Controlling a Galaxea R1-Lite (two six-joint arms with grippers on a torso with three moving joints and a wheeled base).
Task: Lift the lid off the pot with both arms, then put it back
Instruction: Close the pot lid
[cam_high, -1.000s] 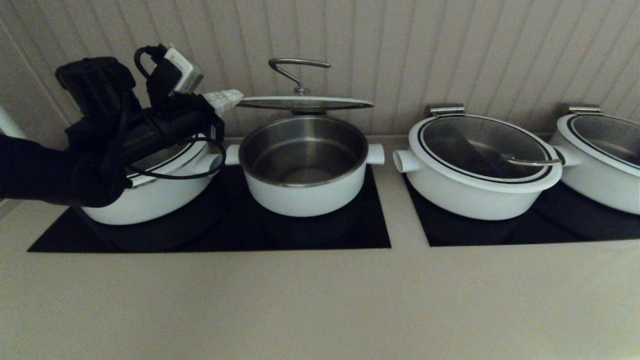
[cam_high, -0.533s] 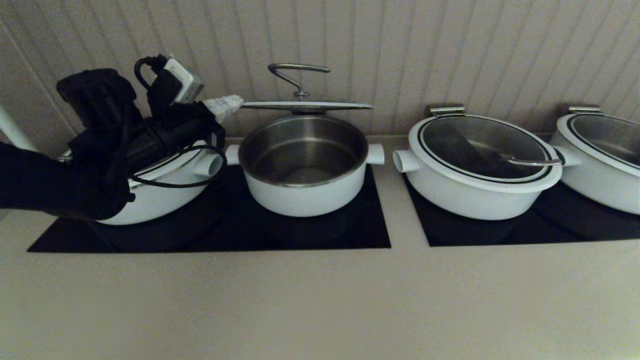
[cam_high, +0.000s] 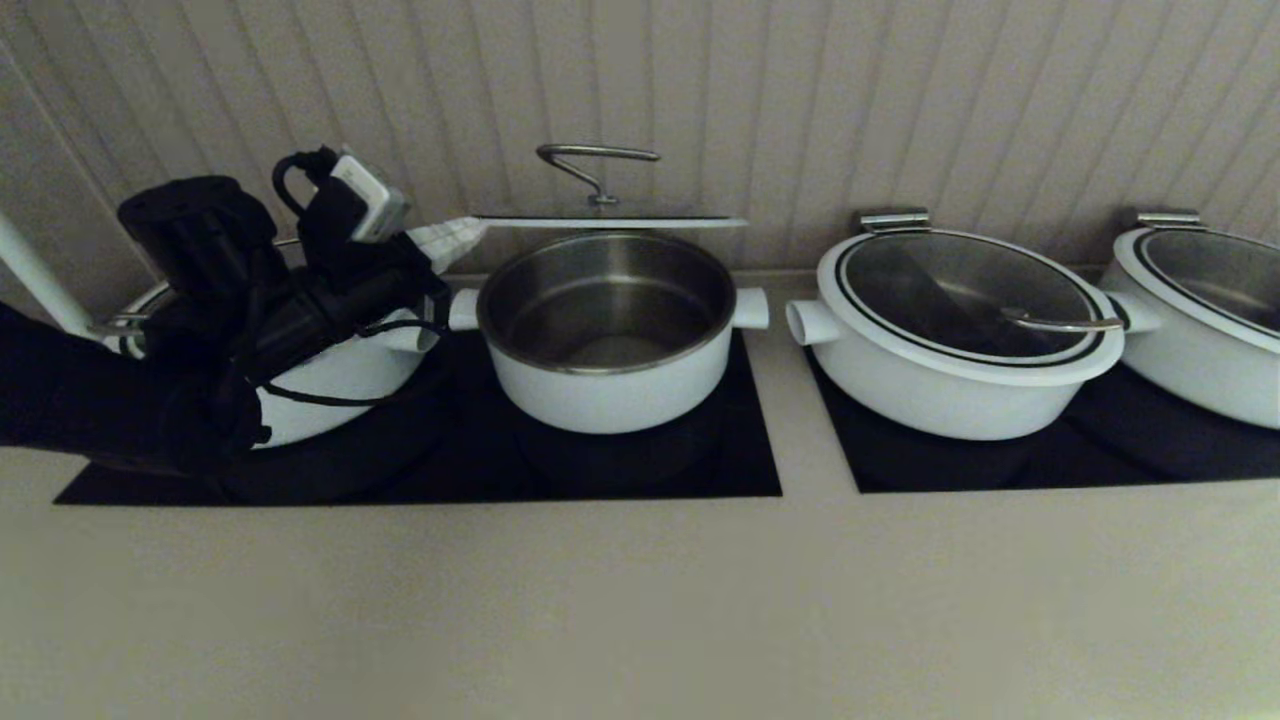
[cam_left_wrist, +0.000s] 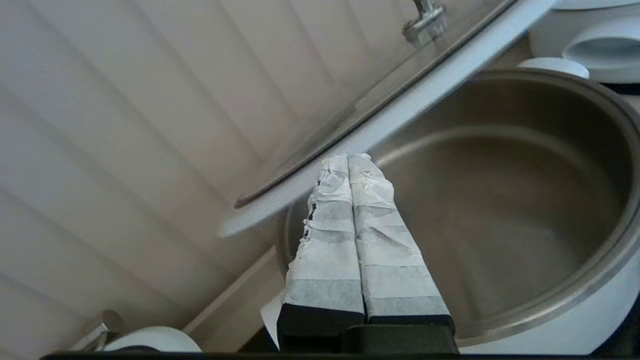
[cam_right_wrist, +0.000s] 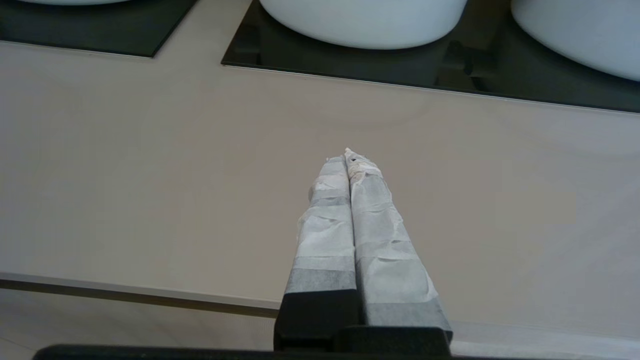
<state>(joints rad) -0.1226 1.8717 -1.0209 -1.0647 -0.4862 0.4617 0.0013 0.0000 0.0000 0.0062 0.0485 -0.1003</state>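
Note:
The lid (cam_high: 610, 221) is tilted open above the pot, its front edge raised, seen edge-on, with its steel handle (cam_high: 598, 160) on top. My left gripper (cam_high: 470, 228) reaches in from the left, shut, with its tips against the underside of the lid's left rim. In the left wrist view the fingers (cam_left_wrist: 348, 157) are pressed together with nothing between them, and the lid's white rim (cam_left_wrist: 400, 110) crosses above their tips, over the pot's steel inside (cam_left_wrist: 500, 200). My right gripper (cam_right_wrist: 347, 156) is shut and empty over the bare counter near its front edge, out of the head view.
A wider white pot (cam_high: 340, 370) sits under my left arm. Two more wide lidded pots (cam_high: 960, 330) (cam_high: 1200, 310) stand to the right. All rest on black cooktops (cam_high: 620, 470). A ribbed wall rises close behind them.
The lid has come down towards the pot and now shows edge-on. My left arm and gripper have lowered with it.

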